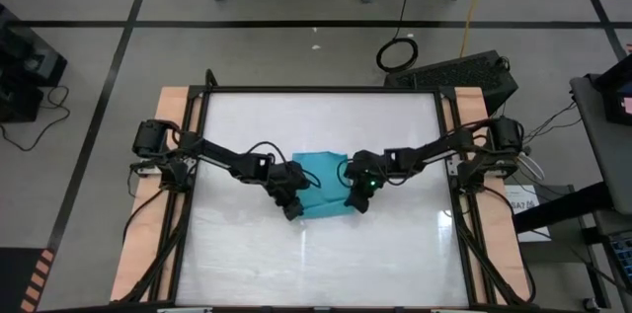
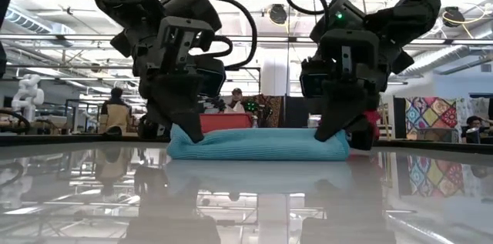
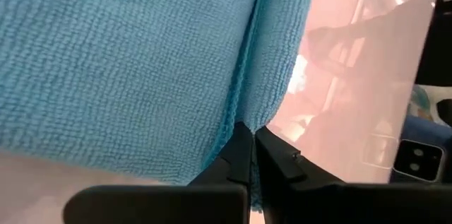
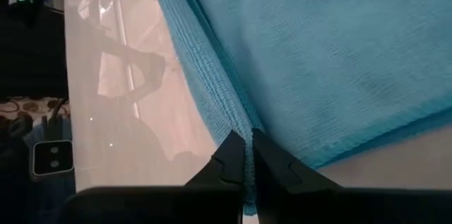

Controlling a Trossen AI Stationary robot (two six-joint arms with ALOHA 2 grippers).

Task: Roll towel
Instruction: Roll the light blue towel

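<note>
The teal-blue towel (image 1: pixel 321 187) lies on the white table near its middle, its near edge doubled into a low fold (image 2: pixel 258 145). My left gripper (image 1: pixel 292 209) is shut on the towel's near left corner. My right gripper (image 1: pixel 355 200) is shut on its near right corner. Both point down at the table. The towel fills much of both wrist views (image 3: pixel 127 61) (image 4: pixel 325 54). My left gripper pinches the folded near edge at the towel's left corner (image 3: pixel 244 114) between its two fingers, from above, pointing down. The fold rests on the table. My right gripper pinches the folded near edge at the towel's right corner (image 4: pixel 244 121) between its two fingers, from above, pointing down. The fold rests on the table.
The white table (image 1: pixel 247 254) has bare room in front of the towel and to either side. Black frame rails (image 1: pixel 326 90) run round the table's edges. People and furniture show far behind in the low view.
</note>
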